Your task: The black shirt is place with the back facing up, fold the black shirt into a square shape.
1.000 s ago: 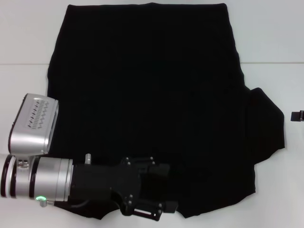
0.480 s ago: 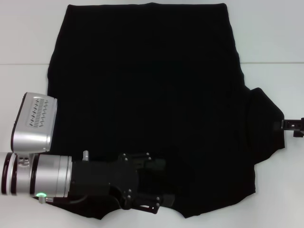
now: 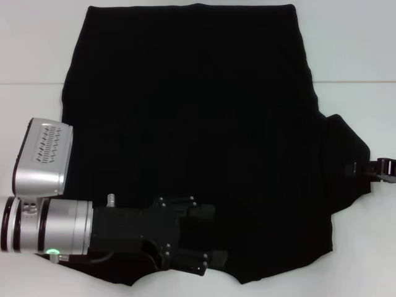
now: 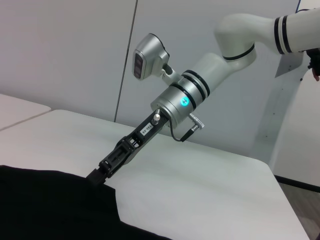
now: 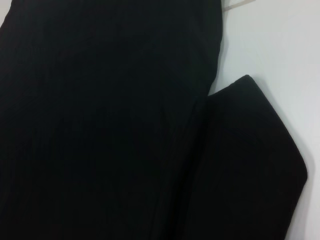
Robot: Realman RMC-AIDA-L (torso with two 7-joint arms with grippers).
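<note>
The black shirt (image 3: 198, 124) lies spread flat on the white table (image 3: 37, 49) and fills most of the head view. Its right sleeve (image 3: 343, 154) sticks out to the right. My left gripper (image 3: 207, 247) hovers over the shirt's near edge, black against black fabric. My right gripper (image 3: 365, 167) reaches in from the right and meets the outer edge of that sleeve. The left wrist view shows the right gripper (image 4: 97, 176) with its tip at the shirt's (image 4: 50, 205) edge. The right wrist view shows the shirt's body (image 5: 100, 125) and the sleeve (image 5: 250, 160) close below.
Bare white table surrounds the shirt on the left, right and far sides. A seam line (image 3: 31, 83) crosses the table at the left. The table's far edge (image 4: 280, 175) and a grey wall show in the left wrist view.
My right gripper has come in from the right edge of the head view to the sleeve's edge. My left arm has moved slightly toward the far left.
</note>
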